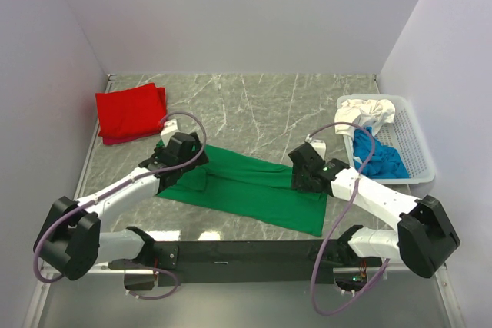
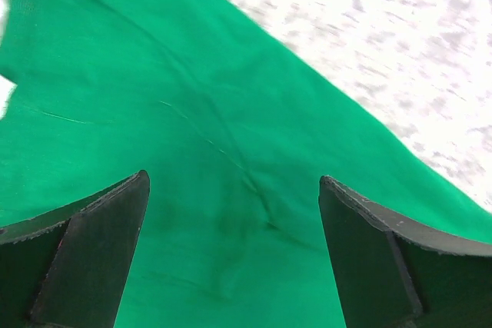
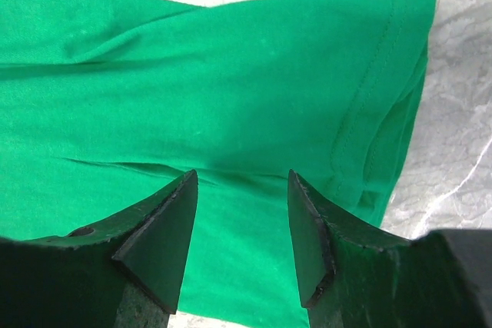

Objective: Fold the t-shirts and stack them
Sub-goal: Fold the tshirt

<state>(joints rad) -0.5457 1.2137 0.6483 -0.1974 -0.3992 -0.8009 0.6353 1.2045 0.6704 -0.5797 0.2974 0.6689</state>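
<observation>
Seen from above, a green t-shirt (image 1: 254, 190) is lying spread on a grey marble table (image 1: 261, 105), the left gripper (image 1: 183, 155) and right gripper (image 1: 306, 167) hovering over its ends, a folded red t-shirt (image 1: 129, 113) sitting far left and a white basket (image 1: 407, 140) at right holding a white shirt (image 1: 367, 111) and a blue shirt (image 1: 378, 159).

The spread green cloth t-shirt (image 1: 254, 190) lies across the near middle of the grey marble counter (image 1: 254, 105). The folded red cloth t-shirt (image 1: 129, 111) sits behind it, far left. At right stands the white plastic lattice basket (image 1: 411, 144), holding the crumpled white cloth t-shirt (image 1: 367, 110) behind the blue cloth t-shirt (image 1: 380, 160). The left pincer (image 2: 231, 182) hangs over the green shirt's left end, the right pincer (image 3: 242, 178) over its right.
</observation>
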